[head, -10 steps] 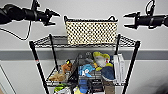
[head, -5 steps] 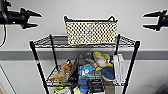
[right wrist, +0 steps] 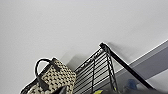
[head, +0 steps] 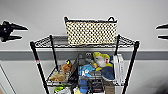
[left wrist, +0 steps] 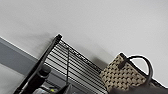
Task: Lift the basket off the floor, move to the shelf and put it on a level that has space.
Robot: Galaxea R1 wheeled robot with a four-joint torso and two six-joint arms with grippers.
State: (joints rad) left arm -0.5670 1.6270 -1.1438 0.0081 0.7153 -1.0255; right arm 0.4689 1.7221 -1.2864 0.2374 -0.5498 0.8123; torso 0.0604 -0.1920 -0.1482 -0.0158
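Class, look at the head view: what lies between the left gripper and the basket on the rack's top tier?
Nothing solid. In the head view, only plain pale wall shows between the left gripper and the basket; below that stretch is bare top tier.

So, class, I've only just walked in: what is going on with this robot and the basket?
The woven basket sits on the top wire tier of the black rack, against the wall. Nothing is holding it. The left gripper and the right gripper hang open in the air, well apart from the basket on either side. The lower tier holds soft toys and boxes.
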